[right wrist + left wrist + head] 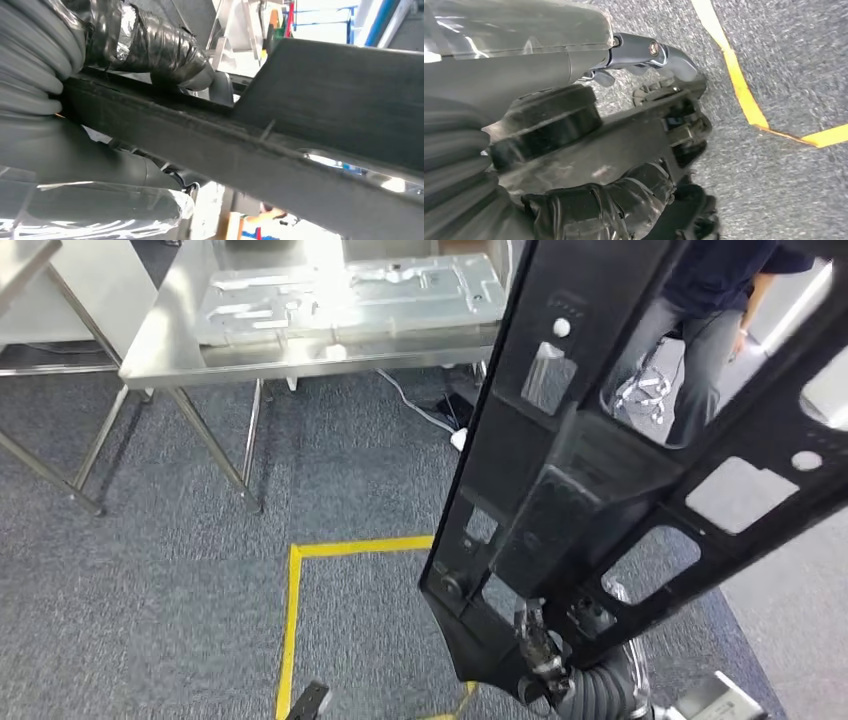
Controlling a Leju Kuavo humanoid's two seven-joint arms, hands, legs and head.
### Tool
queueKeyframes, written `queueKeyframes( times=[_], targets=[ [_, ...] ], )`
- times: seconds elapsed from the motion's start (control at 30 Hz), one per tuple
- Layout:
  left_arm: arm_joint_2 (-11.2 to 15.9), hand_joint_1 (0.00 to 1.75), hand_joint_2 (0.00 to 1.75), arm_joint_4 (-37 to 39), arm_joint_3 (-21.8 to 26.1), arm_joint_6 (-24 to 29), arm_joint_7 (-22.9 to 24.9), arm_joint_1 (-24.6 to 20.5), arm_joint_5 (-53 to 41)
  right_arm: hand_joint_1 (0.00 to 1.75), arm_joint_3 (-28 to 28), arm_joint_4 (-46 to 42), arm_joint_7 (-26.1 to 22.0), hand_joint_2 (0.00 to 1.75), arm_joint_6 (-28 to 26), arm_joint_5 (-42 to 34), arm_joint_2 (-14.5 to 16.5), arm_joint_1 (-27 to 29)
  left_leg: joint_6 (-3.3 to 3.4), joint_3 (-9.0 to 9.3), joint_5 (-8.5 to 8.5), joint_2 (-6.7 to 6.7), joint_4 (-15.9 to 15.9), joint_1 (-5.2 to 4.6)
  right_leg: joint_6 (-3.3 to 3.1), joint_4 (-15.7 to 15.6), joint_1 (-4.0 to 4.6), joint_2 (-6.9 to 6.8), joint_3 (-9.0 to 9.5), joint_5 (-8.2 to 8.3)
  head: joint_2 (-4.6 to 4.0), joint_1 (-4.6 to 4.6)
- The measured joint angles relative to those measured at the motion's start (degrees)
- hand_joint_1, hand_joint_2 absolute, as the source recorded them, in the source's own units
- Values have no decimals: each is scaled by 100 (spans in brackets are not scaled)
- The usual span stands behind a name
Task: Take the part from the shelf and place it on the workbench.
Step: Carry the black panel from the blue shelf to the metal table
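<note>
A large black plastic part (640,470), a flat frame pierced with rectangular and round cut-outs, fills the right half of the head view, rising from the bottom centre toward the upper right corner. It is held up in the air above the carpet, well apart from the workbench.

At the bottom of that view, the right hand (545,660) grips the part's lower end. In the right wrist view, this hand's tape-wrapped dark fingers (150,45) curl over one edge of the black part (280,145) while the grey thumb sits beneath it, so the hand is clamped around the part.

The left hand (624,145) appears in the left wrist view with its dark fingers curled inward and its grey thumb (649,52) extended; nothing is seen in its grasp. A small piece of it shows at the bottom edge of the head view.

The stainless-steel workbench (170,345) stands at the upper left of the head view, with a stamped sheet-metal panel (350,295) lying on it. Grey carpet (150,580) carries a yellow tape line (292,630). A person in dark clothes (715,310) stands at the upper right, seen through the part's openings.
</note>
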Motion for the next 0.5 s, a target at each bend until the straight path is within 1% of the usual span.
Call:
queueKeyframes(
  times=[0.03, 0.07, 0.1, 0.17, 0.2, 0.23, 0.27, 0.3, 0.33, 0.37, 0.4, 0.43, 0.47, 0.5],
  targets=[
    [-1, 0, 175, 1, -5, 0, 1, 2, -4, 175, -1, 1, 2, 175, -1, 17, -1, -2, 38, 80, 16, -17, -42, 13, 19, 136, -1, 0, -21, -9, 0, 13],
    [-1, 0, 175, 1, -10, 3, 2, -8, -8, 175, -1, 0, 3, 175, -2, 34, -1, -9, 64, 157, 17, -36, -69, 22, 30, 334, -8, 1, -111, -80, 1, 33],
    [-2, 0, 175, 1, -13, 7, 2, -20, -10, 175, -1, 1, 3, 175, -2, 50, 0, -13, 80, 199, 4, -56, -85, 27, 41, 623, -18, 5, -285, -198, 1, 53],
    [-2, 0, 175, 1, -15, 13, 2, -38, -10, 175, -1, 4, 11, 175, -1, 74, 1, -13, 100, 243, -44, -128, -86, 22, 80, 1213, -28, 7, -717, -515, 1, 82],
    [-3, 0, 175, 1, -17, 14, 3, -33, -10, 175, -1, 8, 19, 175, -1, 82, 2, -9, 102, 271, -77, -174, -84, 20, 106, 1350, -35, 7, -880, -625, 0, 82],
    [-3, 0, 175, 1, -19, 14, 4, -21, -10, 175, -1, 11, 29, 175, -1, 87, 2, -6, 98, 313, -114, -226, -81, 19, 128, 1311, -42, 10, -957, -626, 0, 82],
    [-3, 0, 175, 1, -21, 15, 6, -9, -10, 175, -1, 15, 44, 175, -1, 92, 2, -4, 90, 368, -156, -281, -76, 20, 144, 1084, -52, 24, -946, -474, 0, 84],
    [-4, 0, 175, 1, -22, 15, 8, 2, -10, 175, -1, 17, 61, 175, -1, 94, 2, -2, 77, 404, -202, -337, -71, 23, 151, 730, -67, 89, -880, -182, 0, 85],
    [-5, 0, 175, 1, -24, 16, 8, 2, -10, 175, -1, 22, 75, 175, -1, 98, 2, 2, 58, 451, -246, -391, -49, 21, 143, 399, -76, 190, -825, 93, 0, 86],
    [-5, 0, 175, 1, -25, 17, 8, -10, -10, 175, -1, 28, 89, 175, -1, 101, 2, 5, 31, 461, -284, -453, -35, 25, 122, 147, -75, 280, -781, 289, 0, 87],
    [-6, 0, 175, 1, -26, 20, 8, -22, -9, 175, -1, 33, 95, 175, -1, 104, 3, 9, -3, 455, -313, -505, -25, 36, 88, 12, -63, 349, -757, 413, 0, 86],
    [-7, 0, 175, 1, -27, 22, 8, -30, -9, 175, -1, 39, 97, 175, -1, 106, 4, 10, -40, 465, -320, -542, 0, 41, 37, -16, -43, 349, -747, 410, 0, 83],
    [-6, 0, 175, 1, -28, 24, 9, -31, -9, 175, -1, 40, 99, 175, -1, 106, 4, 8, -73, 456, -322, -570, 10, 50, -14, -36, -30, 304, -704, 403, 0, 81],
    [-5, 0, 175, 1, -29, 25, 9, -22, -9, 175, -1, 40, 100, 175, 0, 107, 4, 7, -97, 454, -340, -525, 56, 55, -63, -64, -28, 252, -648, 417, 0, 81]
  ],
)
